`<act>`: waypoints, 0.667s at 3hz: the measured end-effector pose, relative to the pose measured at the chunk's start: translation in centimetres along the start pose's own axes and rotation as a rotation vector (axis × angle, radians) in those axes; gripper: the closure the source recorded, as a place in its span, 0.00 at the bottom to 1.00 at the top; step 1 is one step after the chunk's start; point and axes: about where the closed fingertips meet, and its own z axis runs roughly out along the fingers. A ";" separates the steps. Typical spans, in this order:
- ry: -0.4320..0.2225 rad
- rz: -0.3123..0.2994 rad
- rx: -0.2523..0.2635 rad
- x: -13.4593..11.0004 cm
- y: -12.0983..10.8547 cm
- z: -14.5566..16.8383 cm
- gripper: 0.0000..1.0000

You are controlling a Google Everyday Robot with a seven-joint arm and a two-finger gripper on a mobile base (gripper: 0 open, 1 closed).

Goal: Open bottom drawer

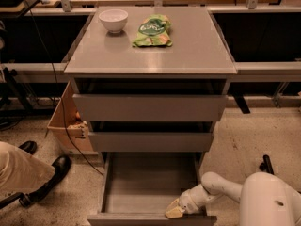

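Note:
The grey cabinet has three handle-less drawers. The bottom drawer [141, 182] stands pulled far out toward me, showing its shallow grey tray with nothing in it. Its front panel [150, 219] lies at the lower edge of the camera view. My gripper [175, 211], on a white arm coming in from the lower right, rests at the drawer's front right corner, against the inside of the front panel. The top drawer [149, 107] and the middle drawer [150, 141] are in.
A white bowl [113, 20] and a green snack bag [153, 30] sit on the cabinet top [188, 51]. A cardboard box [68, 126] stands left of the cabinet. A person's leg and black shoe [47, 182] are at lower left. Benches run behind.

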 end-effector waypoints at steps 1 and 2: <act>0.008 0.009 -0.018 0.2 1.1 0.1 1.00; 0.008 0.009 -0.018 0.1 0.9 0.1 1.00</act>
